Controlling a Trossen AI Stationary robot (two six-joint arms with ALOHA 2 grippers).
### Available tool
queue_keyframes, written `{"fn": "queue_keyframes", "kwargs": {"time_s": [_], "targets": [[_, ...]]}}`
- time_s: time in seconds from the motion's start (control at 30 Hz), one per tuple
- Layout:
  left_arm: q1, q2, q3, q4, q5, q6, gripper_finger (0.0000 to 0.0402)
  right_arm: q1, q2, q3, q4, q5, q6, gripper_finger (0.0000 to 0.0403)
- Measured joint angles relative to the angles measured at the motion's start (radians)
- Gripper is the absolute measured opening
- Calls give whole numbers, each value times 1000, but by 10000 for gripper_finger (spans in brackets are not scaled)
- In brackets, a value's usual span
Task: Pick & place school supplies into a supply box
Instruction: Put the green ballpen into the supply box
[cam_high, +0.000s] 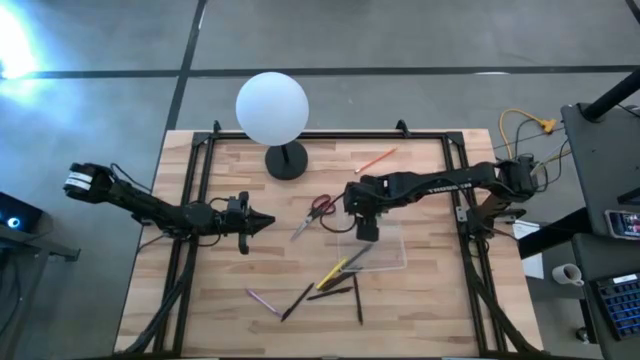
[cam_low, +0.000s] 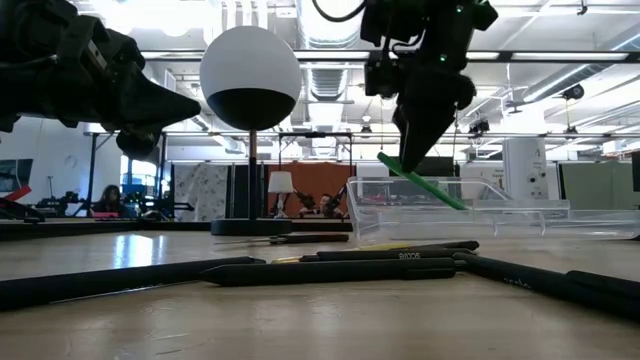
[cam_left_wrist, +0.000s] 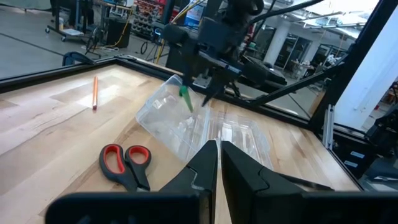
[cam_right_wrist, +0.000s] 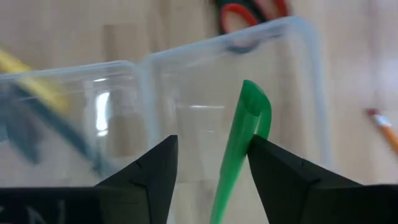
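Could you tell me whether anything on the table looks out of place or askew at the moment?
Mostly one thing: the green marker hangs tilted at the right end effector above the clear supply box, touching only one finger. Pens and pencils lie scattered on the table beside the box.

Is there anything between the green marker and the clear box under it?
Nothing visible. The right gripper hangs over the box with open fingers, and the marker leans on one finger. Below it, only the bare box floor shows.
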Motion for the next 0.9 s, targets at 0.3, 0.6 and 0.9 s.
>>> {"fn": "queue_keyframes", "kwargs": {"time_s": [0.3,0.6,0.9], "targets": [[2,0,30,0,-31,-116,6,5,0,0,-2,-19,-4,168],[6,12,190,6,-185,-591,6,4,0,0,-2,-14,3,166],[83,211,590,-648,-69,-461,6,5,0,0,-2,-13,-78,164]]}}
